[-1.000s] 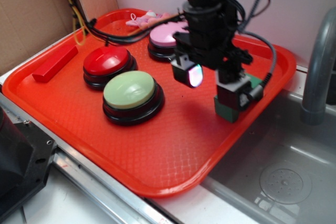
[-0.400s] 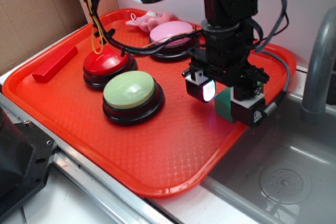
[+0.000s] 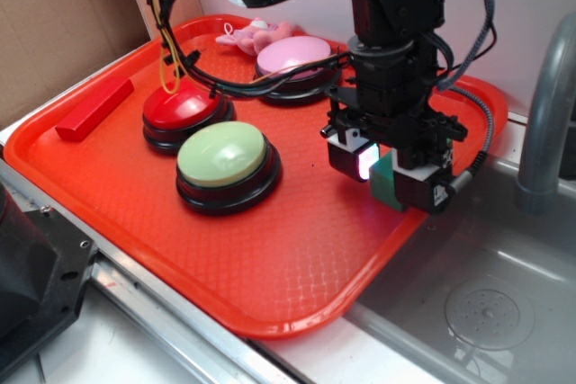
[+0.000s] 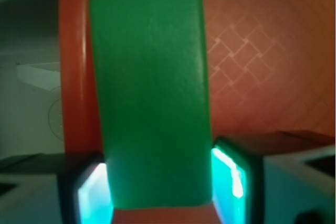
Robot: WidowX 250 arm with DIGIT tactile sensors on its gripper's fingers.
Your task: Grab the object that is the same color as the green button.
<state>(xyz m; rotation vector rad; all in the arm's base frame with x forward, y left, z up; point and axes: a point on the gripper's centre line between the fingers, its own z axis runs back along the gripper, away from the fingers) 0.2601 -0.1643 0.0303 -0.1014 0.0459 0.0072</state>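
The dark green block (image 3: 385,188) stands on the red tray (image 3: 270,267) near its right rim. In the wrist view the block (image 4: 149,93) fills the middle, with the rim just to its left. My gripper (image 3: 382,175) is lowered over it. Its lit pads (image 4: 228,177) press against both sides of the block's near end, so my gripper (image 4: 160,187) is shut on it. The pale green button (image 3: 221,154) sits on a black base left of the gripper, a short way off.
A red-topped button (image 3: 183,103) and a pink-topped button (image 3: 294,56) stand behind the green one. A long red bar (image 3: 94,108) lies at the tray's left, a pink toy (image 3: 247,36) at the back. A metal sink (image 3: 477,303) and grey faucet (image 3: 544,114) lie right.
The gripper came down a little around the green block, and its fingers drew in against the block's sides. The block stays at the rim.
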